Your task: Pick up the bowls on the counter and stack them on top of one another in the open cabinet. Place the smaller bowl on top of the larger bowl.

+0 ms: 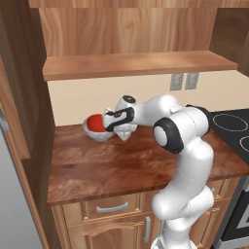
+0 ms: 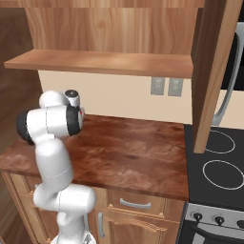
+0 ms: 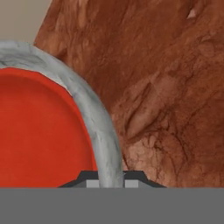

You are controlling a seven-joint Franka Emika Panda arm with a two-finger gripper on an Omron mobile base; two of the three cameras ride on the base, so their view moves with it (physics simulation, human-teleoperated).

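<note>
Red smaller bowl [image 1: 96, 122] is sitting nested inside the grey larger bowl [image 1: 99, 133] on the worktop [image 1: 116, 165], just left of the pincer [image 3: 111, 183]. Pincer is straddling the grey rim, one tip inside, one outside; whether it's clamping yet, can't tell. Suggest pinching the rim firmly, lifting level so the red one isn't sliding, then heading up to the open cabinet [image 1: 136, 65].

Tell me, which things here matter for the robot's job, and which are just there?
Part of the job:
red bowl, sitting inside the grey bowl
counter under them
open cabinet shelf
gripper, its tips either side of the grey bowl's rim

Just there:
stovetop
wall outlets
drawers
</note>
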